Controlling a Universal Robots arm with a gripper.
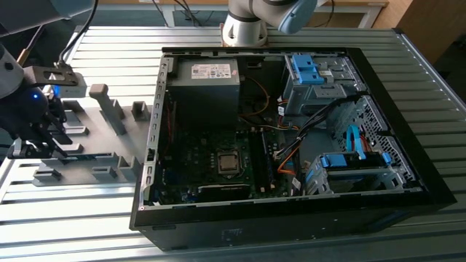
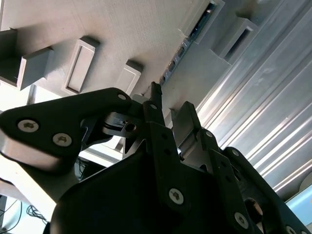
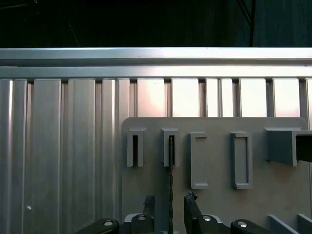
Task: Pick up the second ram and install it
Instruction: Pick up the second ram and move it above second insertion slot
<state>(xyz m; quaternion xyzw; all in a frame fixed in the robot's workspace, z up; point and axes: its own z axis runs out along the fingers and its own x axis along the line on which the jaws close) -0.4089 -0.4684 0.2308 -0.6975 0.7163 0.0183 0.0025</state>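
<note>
The second ram (image 3: 170, 170) stands on its long edge in a slot of the grey fixture plate (image 3: 219, 204), seen edge-on as a thin dark strip. In the second wrist view the ram (image 2: 184, 45) runs away from the fingertips along the plate. My gripper (image 3: 169, 208) is open and straddles the ram, one finger (image 3: 148, 207) on each side with a gap between finger and board. In the exterior view the gripper (image 1: 40, 146) hangs low over the plate at the exterior view's far left, above the dark ram (image 1: 78, 157).
Grey upright blocks (image 1: 111, 109) and empty slot holders (image 3: 241, 160) stand on the fixture plate. An open computer case (image 1: 291, 136) with its motherboard (image 1: 218, 164) lies to the exterior view's right on the ribbed metal table (image 1: 65, 218). The arm's base (image 1: 244, 27) stands behind the case.
</note>
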